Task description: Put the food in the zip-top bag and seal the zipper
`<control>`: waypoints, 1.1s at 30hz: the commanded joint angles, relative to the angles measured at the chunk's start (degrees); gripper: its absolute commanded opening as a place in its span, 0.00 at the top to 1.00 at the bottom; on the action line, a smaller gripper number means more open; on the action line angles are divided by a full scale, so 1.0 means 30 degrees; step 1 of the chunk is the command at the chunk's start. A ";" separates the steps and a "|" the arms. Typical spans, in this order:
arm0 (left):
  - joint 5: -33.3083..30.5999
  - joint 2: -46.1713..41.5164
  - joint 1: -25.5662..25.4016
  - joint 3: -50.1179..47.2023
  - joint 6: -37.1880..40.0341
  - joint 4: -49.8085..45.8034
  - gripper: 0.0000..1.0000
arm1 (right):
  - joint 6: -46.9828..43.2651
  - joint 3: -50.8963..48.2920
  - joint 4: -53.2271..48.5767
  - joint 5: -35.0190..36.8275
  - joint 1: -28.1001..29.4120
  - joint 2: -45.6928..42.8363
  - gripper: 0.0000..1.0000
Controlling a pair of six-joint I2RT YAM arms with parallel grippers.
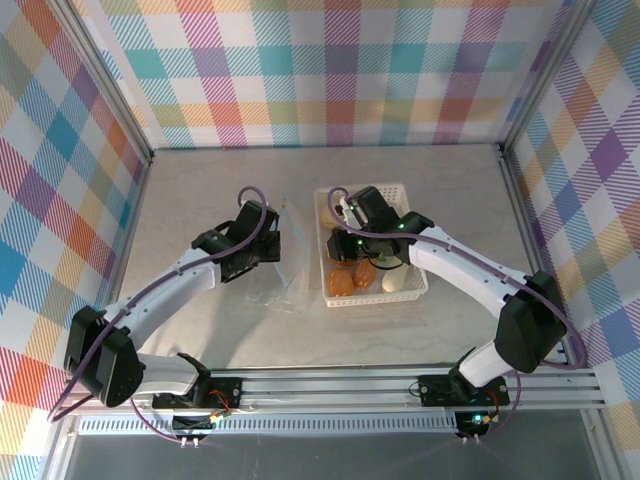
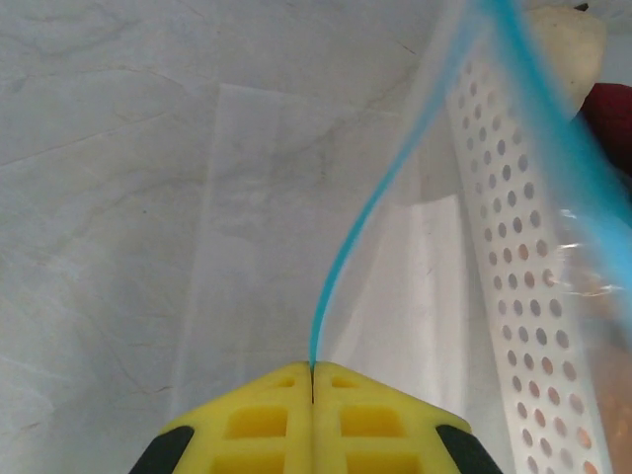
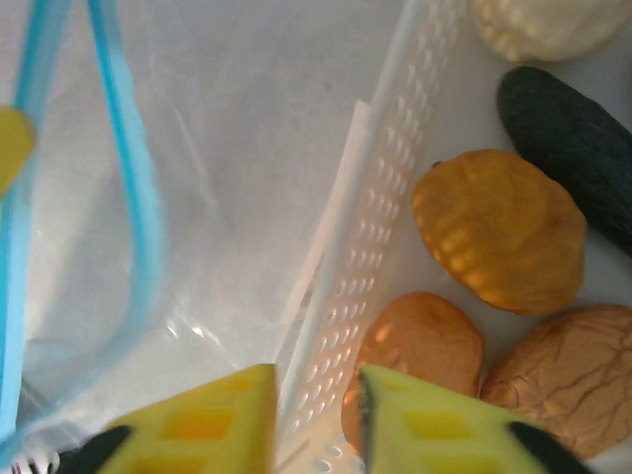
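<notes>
One white lattice basket (image 1: 405, 187) on the tabletop (image 1: 200, 200), with the food inside. Counted from the right wrist, five pieces: one pale shell piece (image 3: 538, 25), one dark piece (image 3: 573, 148), one orange bread piece (image 3: 499, 232), two tan bread pieces (image 3: 420, 346) (image 3: 568, 370). Just left of the basket, one clear zip-top bag (image 1: 290, 260), mouth parted, its blue zipper (image 2: 341, 267) pinched in the clenched left hand (image 2: 312, 380). Right hand (image 3: 316, 395) released, fingers apart astride the basket wall nearest the bag, grasping nothing.
</notes>
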 commanded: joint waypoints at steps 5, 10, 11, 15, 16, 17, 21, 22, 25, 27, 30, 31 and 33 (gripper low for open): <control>0.0501 0.1088 -0.0663 0.1227 0.0082 0.0559 1.00 | -0.0257 0.0325 0.0893 -0.1598 -0.0047 0.0104 0.42; 0.0597 0.1127 -0.0750 0.1412 0.0062 0.0600 1.00 | 0.0429 0.0441 0.2177 -0.2819 0.0238 0.0625 0.36; 0.0672 0.1120 -0.0751 0.1434 0.0040 0.0633 1.00 | 0.0651 0.0525 0.2437 -0.2998 0.0306 0.0894 0.36; 0.1230 0.1033 -0.0809 0.1441 -0.0074 0.0867 1.00 | 0.1001 0.1410 0.2790 -0.3166 0.0551 0.2308 0.37; 0.1324 0.1004 -0.0810 0.1441 -0.0079 0.0901 1.00 | 0.1016 0.1640 0.2878 -0.3221 0.0621 0.2636 0.37; 0.1443 0.0960 -0.0810 0.1457 -0.0107 0.0980 1.00 | 0.1016 0.1878 0.2949 -0.3283 0.0679 0.2960 0.37; 0.1570 0.0914 -0.0802 0.1472 -0.0106 0.0988 1.00 | 0.1060 0.2498 0.3215 -0.3404 0.0827 0.3746 0.37; 0.1609 0.0914 -0.0810 0.1471 -0.0108 0.1004 1.00 | 0.1054 0.2599 0.3232 -0.3405 0.0837 0.3886 0.37; 0.1779 0.0973 -0.0810 0.1412 -0.0108 0.1144 1.00 | 0.1035 0.2853 0.3267 -0.3397 0.0834 0.4322 0.38; 0.1971 0.1025 -0.0810 0.1412 -0.0123 0.1273 1.00 | 0.1066 0.3004 0.3283 -0.3377 0.0860 0.4714 0.41; 0.2266 0.1032 -0.0810 0.1383 -0.0151 0.1396 1.00 | 0.1105 0.3279 0.3238 -0.3235 0.0840 0.5221 0.47; 0.2373 0.1024 -0.0802 0.1383 -0.0147 0.1397 1.00 | 0.1120 0.3367 0.3253 -0.3101 0.0838 0.5347 0.49; 0.2508 0.1003 -0.0810 0.1384 -0.0191 0.1416 1.00 | 0.1045 0.3544 0.3225 -0.2729 0.0856 0.5530 0.54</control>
